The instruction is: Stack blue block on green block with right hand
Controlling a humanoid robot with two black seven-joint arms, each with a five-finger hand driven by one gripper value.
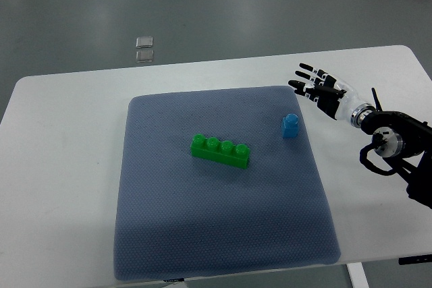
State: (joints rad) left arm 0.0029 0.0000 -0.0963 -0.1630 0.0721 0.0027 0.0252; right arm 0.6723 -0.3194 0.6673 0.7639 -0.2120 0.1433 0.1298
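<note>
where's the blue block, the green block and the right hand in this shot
blue block (291, 127), top view, on the middle of its body
green block (220, 151), top view, on its studded top near the centre
right hand (317, 88), top view, on the palm behind the spread fingers

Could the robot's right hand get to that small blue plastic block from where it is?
Probably yes. The right hand, fingers spread and holding nothing, hovers just up and right of the small blue plastic block, with only bare grey mat between. The long green studded block sits off to the left.
</note>
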